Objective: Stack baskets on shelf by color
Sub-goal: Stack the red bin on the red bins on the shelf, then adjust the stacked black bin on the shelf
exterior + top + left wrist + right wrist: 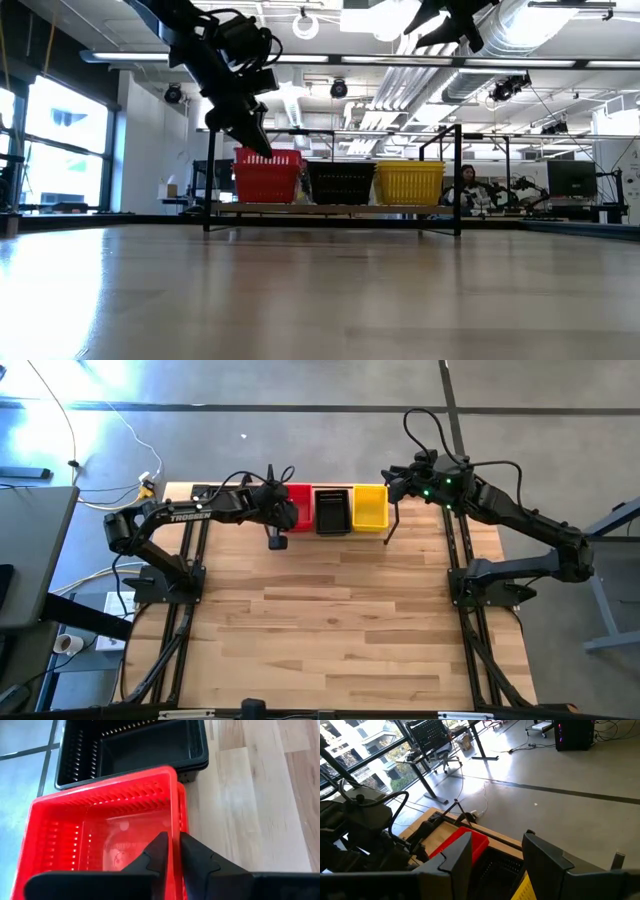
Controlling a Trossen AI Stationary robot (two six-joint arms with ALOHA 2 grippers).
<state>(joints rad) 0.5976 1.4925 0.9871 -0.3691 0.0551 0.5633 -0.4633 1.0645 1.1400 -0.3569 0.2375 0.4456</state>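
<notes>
Nearest, the left gripper (pixel 172 851) is seen over the red plastic mesh baskets (pixel 107 815), its fingers nearly closed astride the rim wall on the side facing the open table top; whether that wall is pinched or just let go cannot be told. At least two red rims are seen nested, one inside the other. Just beside them the black plastic mesh baskets (pixel 135 747) are stacked, then the yellow plastic mesh baskets (pixel 370 507), all three stacks side by side on the light wooden shelf with black wire end frames (pixel 330 209) at the table's far edge. The right gripper (pixel 492 857) is held high above the yellow end, fingers partly open, nothing held.

The baskets are judged light, fairly stiff but flexible at the thin mesh walls, and slippery, so a nested one may lift its neighbour. A pinch on the rim wall mid-side is judged best.

In the room behind, a seated person is visible.
</notes>
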